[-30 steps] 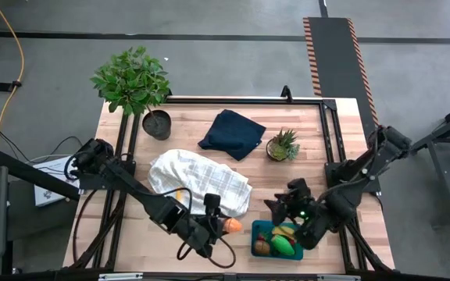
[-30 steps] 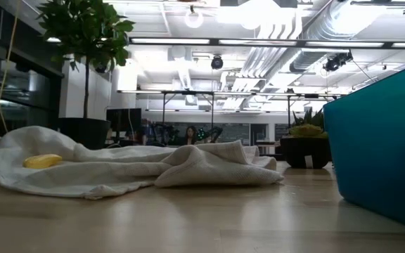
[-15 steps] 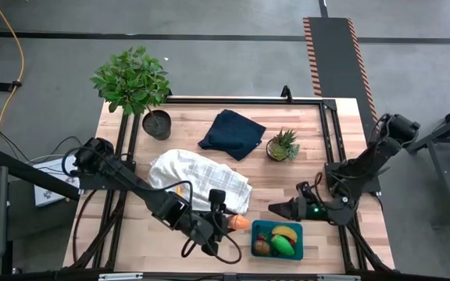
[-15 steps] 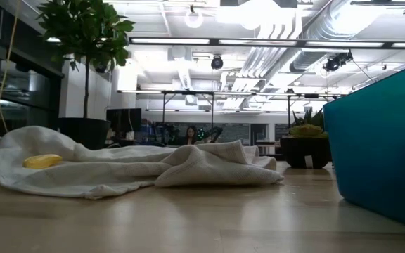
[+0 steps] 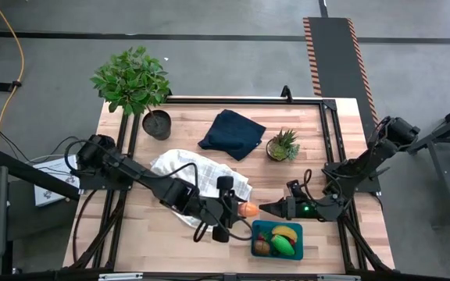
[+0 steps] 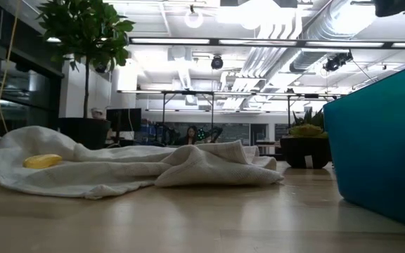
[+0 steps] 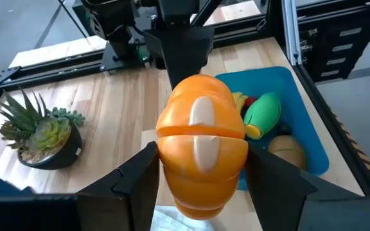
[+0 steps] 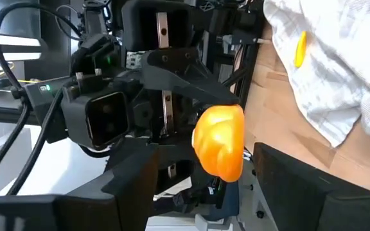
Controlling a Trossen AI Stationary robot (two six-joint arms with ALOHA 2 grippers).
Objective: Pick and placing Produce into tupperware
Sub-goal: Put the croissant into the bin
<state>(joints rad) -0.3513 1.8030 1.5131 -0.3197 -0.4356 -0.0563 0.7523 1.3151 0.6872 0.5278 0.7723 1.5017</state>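
Observation:
My left gripper (image 5: 243, 209) is shut on an orange piece (image 5: 248, 209), held above the table just beyond the far-left corner of the teal tupperware (image 5: 255, 232). The tupperware holds a yellow banana (image 5: 285, 232), a green piece (image 5: 285, 245) and a brown round one (image 5: 262, 247). My right gripper (image 5: 270, 209) lies level, pointing at the orange piece from the table's right. It is open, with its fingers (image 8: 130, 186) standing apart just short of the piece (image 8: 220, 141). Whether they touch it, I cannot tell. A small yellow piece (image 8: 299, 40) lies on the white cloth (image 5: 198, 176). My left gripper pinches the orange piece (image 7: 201, 147) between its two fingers (image 7: 137, 183), one on each side of the piece's lower half. The fingers slope down from the table's left. The piece is lifted clear of the table and stands out past the fingertips.
A white checked cloth lies crumpled left of centre, under my left arm. A dark navy cloth (image 5: 231, 133) and a small spiky potted plant (image 5: 283, 145) sit toward the far edge. A large leafy plant (image 5: 133, 82) stands at the far-left corner. Bare wood lies between the tupperware and the plants.
My left gripper has carried the orange piece toward the table's right and a little toward the far edge, nearer the tupperware's far-left corner. My right gripper has stayed about where it was but levelled out, and now points at the orange piece.

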